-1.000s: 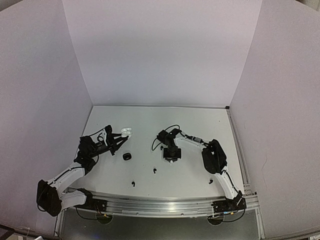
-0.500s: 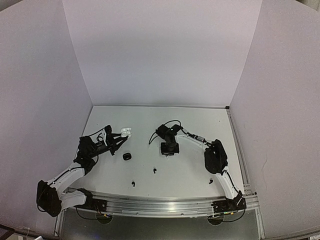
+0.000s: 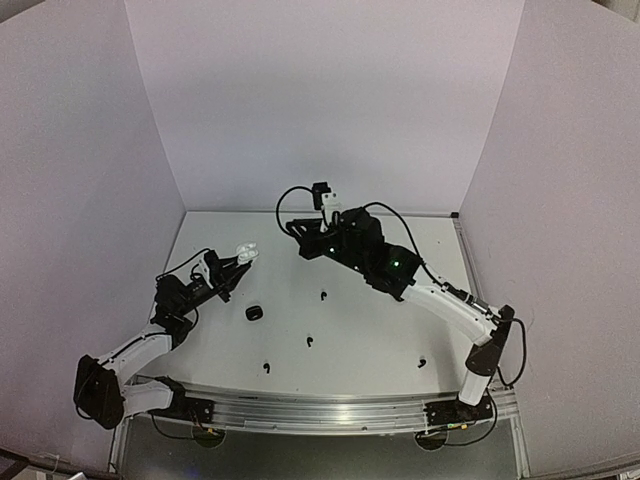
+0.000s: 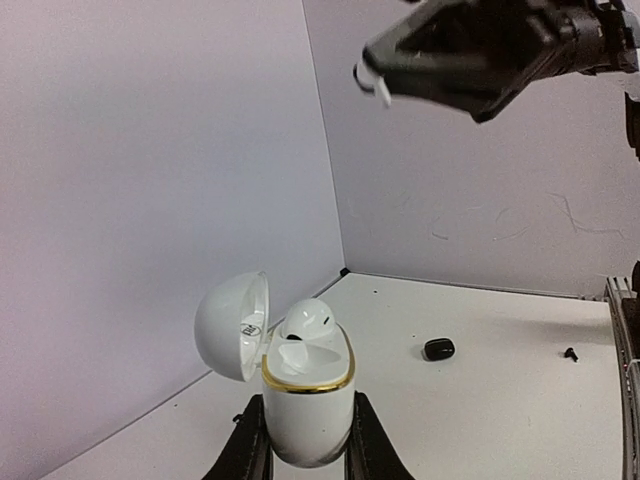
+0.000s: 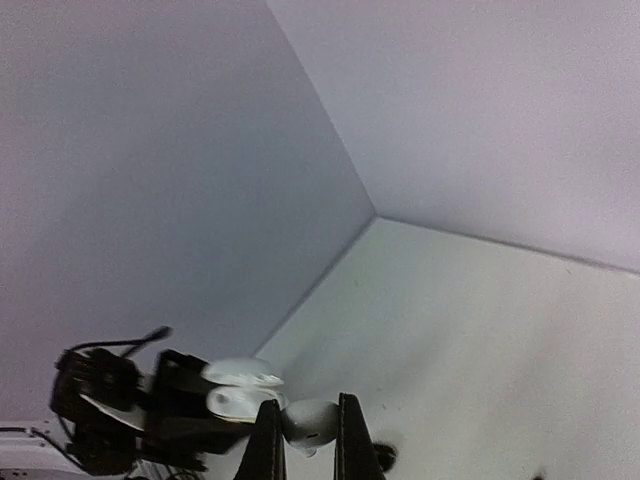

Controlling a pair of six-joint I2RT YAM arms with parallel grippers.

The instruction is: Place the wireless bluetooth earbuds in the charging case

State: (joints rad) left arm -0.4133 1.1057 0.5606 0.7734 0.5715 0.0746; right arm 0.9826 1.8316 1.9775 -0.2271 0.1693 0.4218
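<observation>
Working over the table (image 3: 380, 330), I count two cases and six earbuds. My left jaws are clamped on the body of the white charging case (image 4: 305, 405), holding it upright above the table with its lid swung open toward the back wall. The black case (image 3: 254, 313) sits on the table near the left arm, and I cannot tell whether it is open. The first white earbud (image 4: 308, 318) is seated in the white case, and the slot beside it looks empty to me. My right jaws are raised above and to the right of that case, pinched narrow on the second white earbud (image 5: 308, 422), which is not yet over the slot. Four black earbuds (image 3: 323, 295) (image 3: 309, 341) (image 3: 265, 366) (image 3: 422, 362) lie loose on the table, well apart, none in a case. By my reckoning one of six is in, one is in the air and four are untouched, so I am early in the job.
</observation>
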